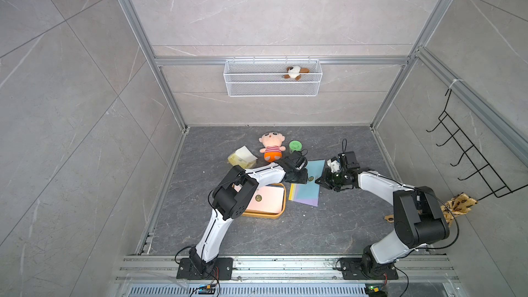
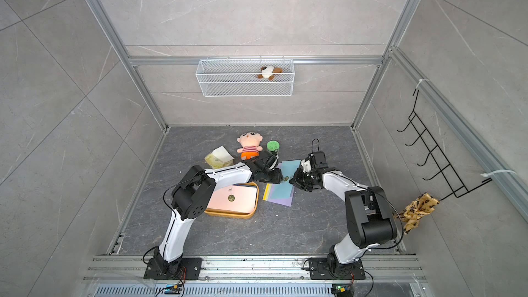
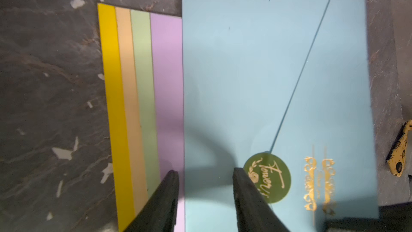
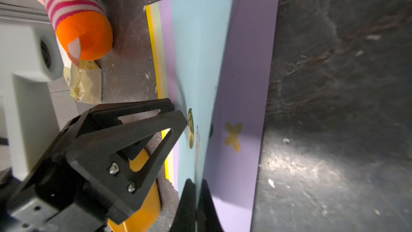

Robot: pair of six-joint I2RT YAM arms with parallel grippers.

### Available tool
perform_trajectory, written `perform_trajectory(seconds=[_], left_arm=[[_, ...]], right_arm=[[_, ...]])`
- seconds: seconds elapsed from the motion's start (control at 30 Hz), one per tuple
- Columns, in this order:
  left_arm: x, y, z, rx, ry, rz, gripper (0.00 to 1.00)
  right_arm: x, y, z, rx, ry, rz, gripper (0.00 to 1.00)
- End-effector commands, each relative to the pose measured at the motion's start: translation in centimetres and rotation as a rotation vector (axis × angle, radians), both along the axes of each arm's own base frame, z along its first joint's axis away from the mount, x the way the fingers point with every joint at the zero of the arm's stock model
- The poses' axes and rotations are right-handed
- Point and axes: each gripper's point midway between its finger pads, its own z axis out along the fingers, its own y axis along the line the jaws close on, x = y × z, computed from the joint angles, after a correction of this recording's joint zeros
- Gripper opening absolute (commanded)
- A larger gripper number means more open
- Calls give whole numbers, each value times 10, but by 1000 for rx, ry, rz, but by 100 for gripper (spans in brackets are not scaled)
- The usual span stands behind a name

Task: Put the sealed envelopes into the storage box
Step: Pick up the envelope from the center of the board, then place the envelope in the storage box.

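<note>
Nearest me, the storage box [image 1: 265,216] holds a pink envelope [image 1: 270,200] seal up, with darker edges showing beneath. Just beside it, yellow, cream, light green and lilac envelopes [image 3: 142,85] lie fanned on the table, topped by the blue envelope [image 3: 245,74]. My right gripper [image 4: 197,184] pinches the blue one's edge; my left gripper [image 3: 205,171] hovers spread above it. On the far wall, the wire basket [image 1: 257,88] holds a small plush [image 1: 295,72]

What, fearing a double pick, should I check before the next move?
1. Right claw shut on blue envelope: ok.
2. Lilac envelope flat, not lifted along: ok.
3. Left claw open: ok.
4. Left claw clear of blue envelope: cannot tell.
5. Way over box free: not ok, left arm overhangs it.
</note>
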Motion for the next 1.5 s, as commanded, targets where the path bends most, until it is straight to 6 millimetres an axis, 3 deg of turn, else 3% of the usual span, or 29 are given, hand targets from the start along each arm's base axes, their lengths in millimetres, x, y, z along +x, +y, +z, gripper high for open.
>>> perform_trajectory(seconds=[0.0,0.13,0.27,0.37,0.47,0.63,0.73,0.87,1.03,1.2,1.47], left_arm=[[6,4,65,-36,-128,4,52],[15,23,131,-47,-270,65,53],[11,64,172,-47,-356,152,55],[5,108,183,-41,-367,223,55],[-4,161,182,-23,-361,303,55],[-24,248,177,-10,-342,453,56],[-36,284,177,-11,-349,519,56],[-51,313,178,36,-367,568,56],[-64,339,181,91,-420,632,57],[-73,362,183,113,-470,723,57],[-82,373,184,144,-487,744,59]], right_arm=[[4,-4,43,-77,-119,71,0],[4,-7,72,-172,-184,128,0],[3,13,103,-293,-262,249,0],[-2,42,122,-380,-325,389,0],[-8,72,135,-454,-371,533,0],[-26,122,142,-500,-427,768,0],[-42,150,140,-526,-453,915,0],[-70,181,134,-542,-470,1101,0],[-92,202,122,-549,-469,1244,0],[-90,214,112,-586,-456,1321,0],[-83,239,95,-624,-465,1422,0]])
